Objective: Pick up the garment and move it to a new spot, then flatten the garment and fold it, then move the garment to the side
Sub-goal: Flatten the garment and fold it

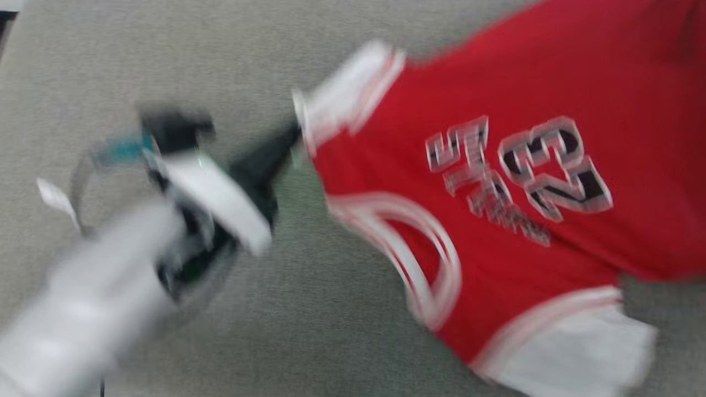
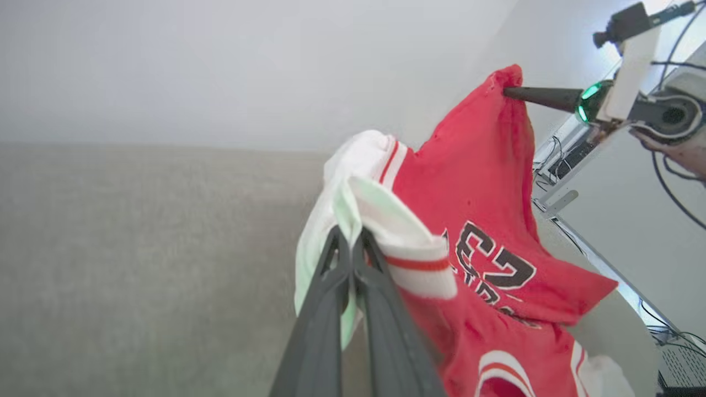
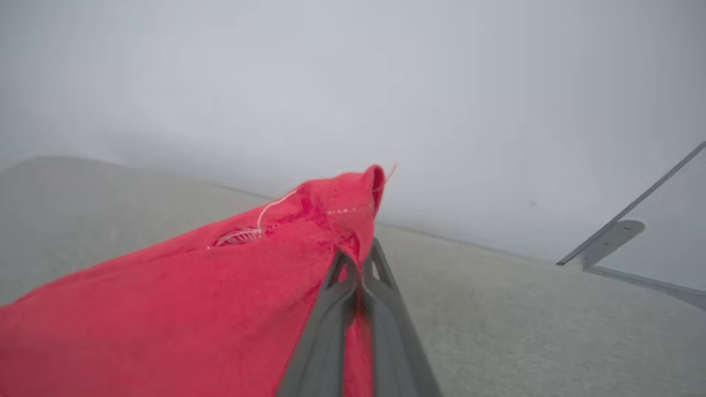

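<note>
The garment [image 1: 496,82], a red jersey with white sleeves and black-and-white lettering, hangs stretched above a grey fabric surface; the head view is blurred. My left gripper [image 1: 295,135] is shut on a white sleeve, and the left wrist view has its fingers [image 2: 331,286] pinching that sleeve [image 2: 402,242] with the garment [image 2: 480,165] draping beyond. My right gripper [image 3: 358,251] is shut on a red edge of the garment [image 3: 165,298]. In the left wrist view the right gripper [image 2: 507,92] holds that red corner raised.
The grey textured surface [image 1: 331,331] spreads under the garment, with a pale wall [image 2: 220,66] behind it. Cables and equipment [image 2: 573,149] sit off the surface's right side in the left wrist view. A metal-edged panel [image 3: 606,242] shows at the right.
</note>
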Controlling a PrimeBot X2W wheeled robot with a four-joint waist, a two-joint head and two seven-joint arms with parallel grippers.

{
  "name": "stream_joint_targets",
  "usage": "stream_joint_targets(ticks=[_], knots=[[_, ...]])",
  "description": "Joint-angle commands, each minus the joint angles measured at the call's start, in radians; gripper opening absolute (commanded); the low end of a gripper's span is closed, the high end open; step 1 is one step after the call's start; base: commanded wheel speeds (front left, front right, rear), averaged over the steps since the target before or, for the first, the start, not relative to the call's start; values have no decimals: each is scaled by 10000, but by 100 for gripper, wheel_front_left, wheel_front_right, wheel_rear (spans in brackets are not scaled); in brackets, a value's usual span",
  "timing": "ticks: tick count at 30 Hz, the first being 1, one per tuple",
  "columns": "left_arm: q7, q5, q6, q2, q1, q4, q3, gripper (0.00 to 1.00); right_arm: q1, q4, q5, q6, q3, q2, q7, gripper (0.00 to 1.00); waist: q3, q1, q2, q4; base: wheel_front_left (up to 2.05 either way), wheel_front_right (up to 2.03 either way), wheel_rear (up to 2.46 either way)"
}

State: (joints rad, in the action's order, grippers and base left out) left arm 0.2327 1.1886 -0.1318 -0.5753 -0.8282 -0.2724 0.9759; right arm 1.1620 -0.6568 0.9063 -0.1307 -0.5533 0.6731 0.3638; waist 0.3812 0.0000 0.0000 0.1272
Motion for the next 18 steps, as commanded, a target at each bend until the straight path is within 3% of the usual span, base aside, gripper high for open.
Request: stream_joint_targets(ticks=[1,7,12,15,18], knots=[[-146,331,25,-26,-667,-160,-178,0,348,-211,-20,2,152,-111,-259,0,146,0,0,-193,0,0,0],[-699,1675,28,177,-4171,-2237,-1512,0,2421,-1604,-477,4,996,-485,-1545,0,886,0,0,-882,0,0,0],[-262,1909,31,625,-7170,-4582,-2710,0,4222,-2606,-803,36,1520,-969,-2751,0,1443,0,0,-1428,0,0,0],[-56,2220,33,999,-8443,-5116,-3261,0,4976,-3201,-1033,39,1761,-1176,-3561,0,1596,0,0,-1572,0,0,0],[-145,2205,33,1213,-8866,-5084,-3117,0,5354,-3630,-1202,36,1667,-1376,-3919,0,1683,0,0,-1555,0,0,0]])
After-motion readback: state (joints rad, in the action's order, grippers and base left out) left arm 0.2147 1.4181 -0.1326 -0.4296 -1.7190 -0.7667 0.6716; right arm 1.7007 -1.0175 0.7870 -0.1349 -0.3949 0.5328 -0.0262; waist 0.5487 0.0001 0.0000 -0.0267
